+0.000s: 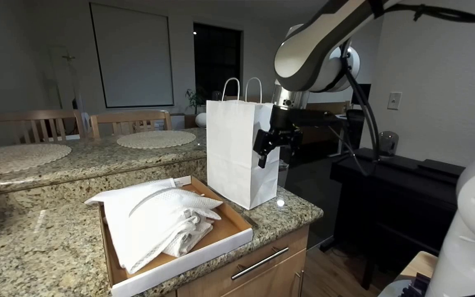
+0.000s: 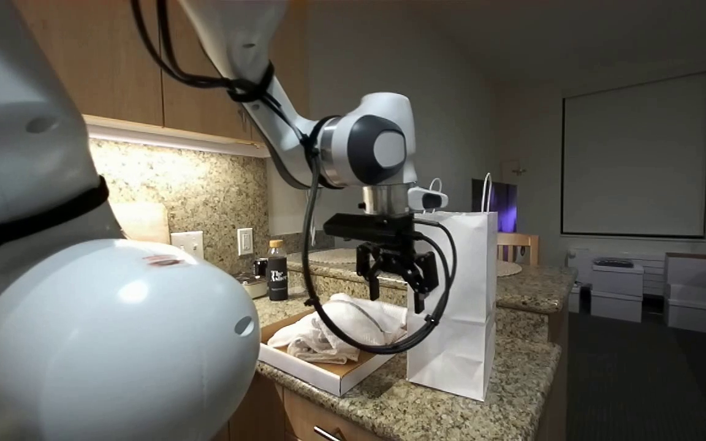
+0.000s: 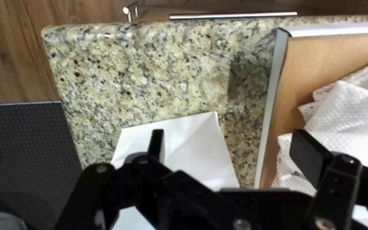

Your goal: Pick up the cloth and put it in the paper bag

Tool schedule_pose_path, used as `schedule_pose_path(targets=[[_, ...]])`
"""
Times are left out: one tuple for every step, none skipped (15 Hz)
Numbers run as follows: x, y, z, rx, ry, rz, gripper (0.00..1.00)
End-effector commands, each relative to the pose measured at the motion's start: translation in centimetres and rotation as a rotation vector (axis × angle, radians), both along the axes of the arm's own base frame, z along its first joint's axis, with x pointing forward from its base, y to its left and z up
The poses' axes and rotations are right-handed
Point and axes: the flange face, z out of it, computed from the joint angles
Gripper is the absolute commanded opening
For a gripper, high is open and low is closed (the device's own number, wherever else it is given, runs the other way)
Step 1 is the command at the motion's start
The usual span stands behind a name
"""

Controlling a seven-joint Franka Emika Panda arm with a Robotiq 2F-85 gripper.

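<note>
Black and two-fingered, the pincer (image 2: 397, 300) points down with its fingers spread wide, its tips lower than the rim of a tall, boxy white paper bag (image 1: 229, 148) just beside it; whether the two touch cannot be told. The bag stands upright by the end edge of a speckled granite desk (image 1: 35, 260), set back from the rounded front corner, and its inside is hidden in every view. Next along, close to the front edge, sits a shallow rectangular cardboard tray (image 1: 184, 263), white outside and brown within. It holds a white textured fabric cloth (image 1: 151, 222), rumpled and partly folded, with one tip jutting past the rim on the side away from the bag. From the pincer, the cloth lies lower and off to the side, farther from that corner, and apart from the fingers. Beyond the tray, a dark bottle (image 2: 277, 278) with a tan cap stands on the desk. Along the desk's back edge rises a stone ledge (image 1: 93, 152) bearing round woven mats (image 1: 157, 139). Past it come slatted wooden chairs (image 1: 132, 116), and behind them a pale rectangular panel (image 1: 134, 57).
</note>
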Motion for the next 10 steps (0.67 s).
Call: schedule_pose_path(targets=[[-4.3, 5.8, 4.2, -0.039, -0.176, -0.019, 1.00], [-4.5, 8.3, 5.7, -0.067, -0.192, 0.001, 1.00], [-4.6, 11.1, 7.2, -0.104, -0.192, 0.039, 1.00], [-4.7, 13.9, 8.7, -0.118, -0.204, 0.068, 1.00], [-4.3, 16.7, 10.0, -0.139, -0.211, 0.097, 1.00], [-3.9, 18.7, 11.0, -0.155, -0.214, 0.127, 1.00], [-2.3, 20.5, 11.8, -0.158, -0.203, 0.151, 1.00], [-1.3, 21.6, 12.5, -0.164, -0.206, 0.169, 1.00], [0.7, 22.2, 12.9, -0.165, -0.210, 0.175, 1.00], [1.9, 22.7, 13.1, -0.168, -0.202, 0.202, 1.00]])
